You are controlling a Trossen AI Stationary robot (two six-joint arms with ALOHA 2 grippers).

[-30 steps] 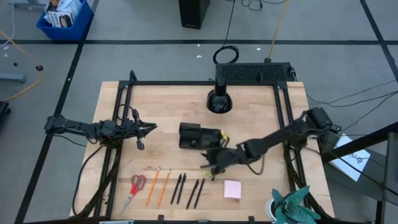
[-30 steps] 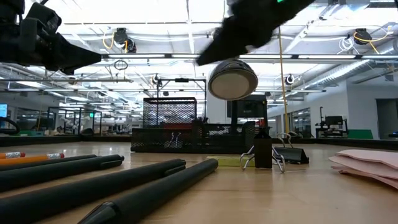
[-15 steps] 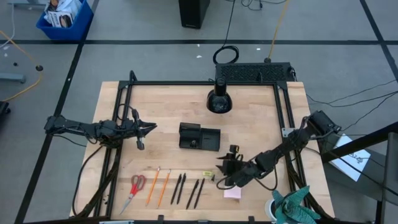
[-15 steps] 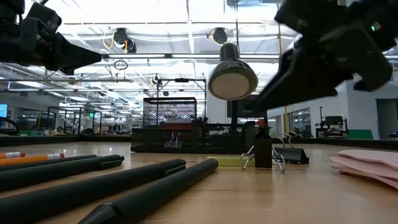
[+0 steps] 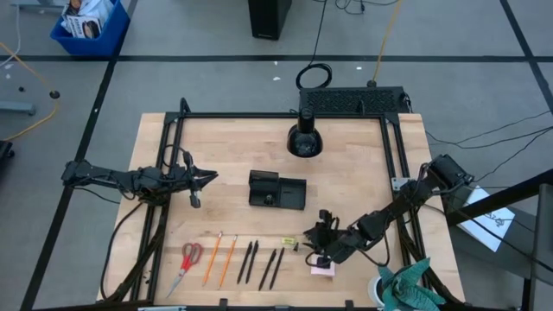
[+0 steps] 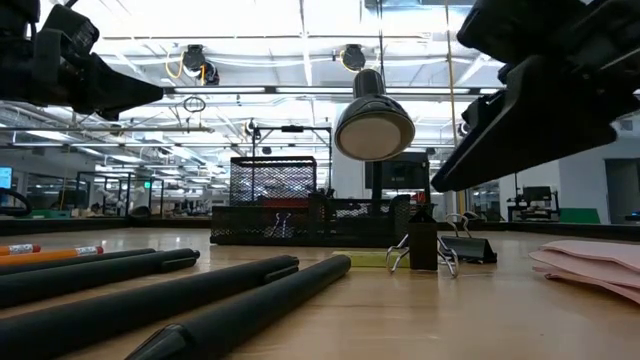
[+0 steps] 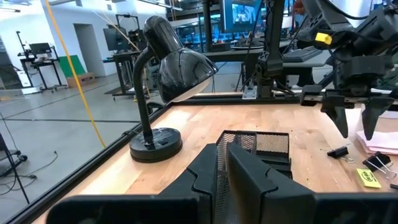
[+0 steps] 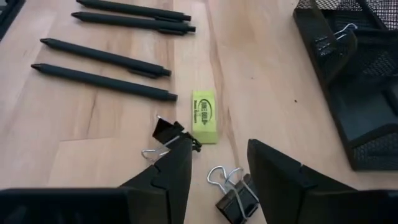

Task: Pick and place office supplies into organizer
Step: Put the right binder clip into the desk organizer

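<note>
From above, the table [image 5: 363,181] carries a black organizer [image 5: 276,191] near its middle and a lamp [image 5: 304,138] toward the far edge. Along the near edge lie scissors [image 5: 187,261], two pencils [image 5: 219,258] and four pens [image 5: 262,263], with a yellow-green eraser [image 5: 288,241] and a pink pad [image 5: 323,269] further right. The right gripper [image 5: 320,246] hangs near the eraser and over the pad's far edge, fingers parted and empty. The left gripper [image 5: 207,178] waits above the left edge, fingers narrow, holding nothing.

At table height, pens [image 6: 200,300] lie in front, pencils [image 6: 50,251] at left, two binder clips [image 6: 440,250] and the eraser [image 6: 365,259] mid-table, the pad [image 6: 590,265] at right. The mesh organizer [image 6: 290,215] stands behind, the lamp [image 6: 374,125] above it.

The left wrist shows its own fingers [image 7: 261,183] nearly together, the organizer [image 7: 261,144] beyond them, the lamp [image 7: 163,93] and the right gripper [image 7: 356,127] spread above the clips.

The right wrist shows its fingers [image 8: 177,168] apart, with the eraser [image 8: 204,116] and two clips [image 8: 233,194] below them, the pens [image 8: 106,68] beside, and the organizer [image 8: 348,87], a clip inside one compartment.
</note>
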